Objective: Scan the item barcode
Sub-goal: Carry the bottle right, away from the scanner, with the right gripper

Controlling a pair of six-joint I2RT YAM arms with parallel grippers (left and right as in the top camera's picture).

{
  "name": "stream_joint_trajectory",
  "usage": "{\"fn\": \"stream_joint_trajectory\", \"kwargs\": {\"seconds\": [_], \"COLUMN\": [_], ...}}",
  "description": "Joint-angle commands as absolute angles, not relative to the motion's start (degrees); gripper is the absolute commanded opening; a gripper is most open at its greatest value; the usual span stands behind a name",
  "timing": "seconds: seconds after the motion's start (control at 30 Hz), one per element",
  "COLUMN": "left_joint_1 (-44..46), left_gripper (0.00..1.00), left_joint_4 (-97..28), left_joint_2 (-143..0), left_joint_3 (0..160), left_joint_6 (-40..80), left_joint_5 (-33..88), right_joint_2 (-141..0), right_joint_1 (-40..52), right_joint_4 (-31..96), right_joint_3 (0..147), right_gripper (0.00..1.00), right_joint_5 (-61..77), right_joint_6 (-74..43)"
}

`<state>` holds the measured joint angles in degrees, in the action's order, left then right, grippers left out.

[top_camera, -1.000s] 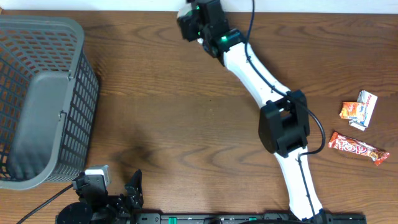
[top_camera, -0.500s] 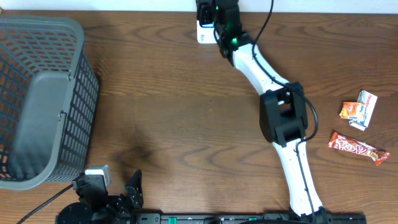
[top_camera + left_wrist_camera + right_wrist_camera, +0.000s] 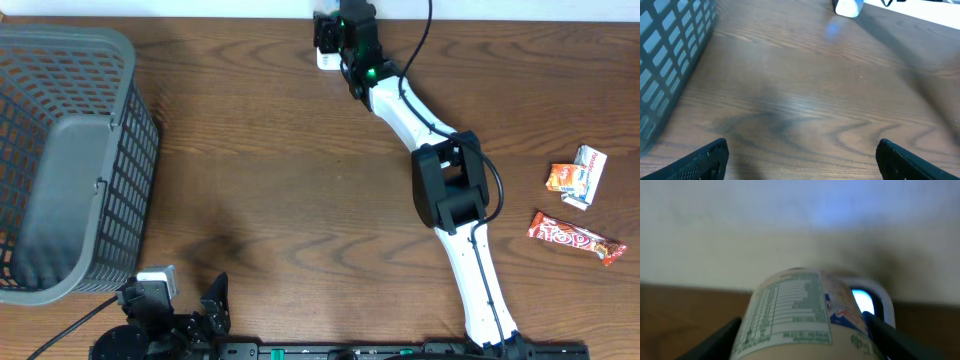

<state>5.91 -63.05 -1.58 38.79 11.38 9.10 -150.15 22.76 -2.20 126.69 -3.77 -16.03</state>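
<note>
My right gripper is open around a pale cup with a green nutrition label, its dark fingers on either side of it. Just behind the cup stands the white scanner, lit blue, against the wall. From overhead, the right gripper reaches to the table's back edge over the scanner; the cup is mostly hidden there. The scanner also shows far off in the left wrist view. My left gripper is open over bare wood at the front left.
A grey mesh basket fills the left side. An orange and white snack pack and a red bar lie at the right edge. The right arm stretches diagonally across the table's middle right.
The right arm swung to the right along the back edge, bringing the cup in front of the scanner. The left arm has not moved.
</note>
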Motion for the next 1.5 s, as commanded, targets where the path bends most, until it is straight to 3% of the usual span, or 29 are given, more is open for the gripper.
{"fn": "stream_joint_trajectory", "kwargs": {"seconds": [0.0, 0.27, 0.5, 0.7, 0.8, 0.87, 0.97, 1.07, 1.27, 1.47], "left_joint_1": [6.2, 6.2, 6.2, 6.2, 6.2, 6.2, 6.2, 6.2, 6.2, 6.2], "left_gripper": [0.94, 0.94, 0.94, 0.94, 0.94, 0.94, 0.95, 0.94, 0.94, 0.94], "left_joint_4": [-63.1, -63.1, -63.1, -63.1, -63.1, -63.1, -63.1, -63.1, -63.1, -63.1], "left_joint_2": [-1.5, -1.5, -1.5, -1.5, -1.5, -1.5, -1.5, -1.5, -1.5, -1.5], "left_joint_3": [38.8, 38.8, 38.8, 38.8, 38.8, 38.8, 38.8, 38.8, 38.8, 38.8], "left_joint_6": [11.3, 11.3, 11.3, 11.3, 11.3, 11.3, 11.3, 11.3, 11.3, 11.3], "left_joint_5": [9.7, 9.7, 9.7, 9.7, 9.7, 9.7, 9.7, 9.7, 9.7, 9.7], "right_joint_2": [-140.2, -118.6, -112.9, -117.4, -119.0, -119.2, -119.3, -119.3, -119.3, -119.3], "right_joint_1": [22.9, 18.3, 1.2, -14.5, -16.4, -15.0, -9.1, -3.3, 6.6, 10.6], "right_joint_4": [4.5, 41.5, 69.7, 74.8, 75.9, 75.9, 77.0, 77.3, 72.8, 60.2], "right_joint_3": [127.8, 127.8, 127.7, 127.4, 127.4, 127.4, 127.2, 124.8, 114.6, 100.0], "right_gripper": [0.69, 0.70, 0.68, 0.56, 0.60, 0.65, 0.98, 0.99, 0.99, 0.99], "right_joint_5": [-4.7, -15.3, -22.2, -12.1, -1.9, 2.2, 5.0, 5.0, 6.6, 4.0], "right_joint_6": [-13.0, -10.6, -10.9, -17.8, -16.4, -12.8, -11.5, -14.9, 3.4, 7.2]}}
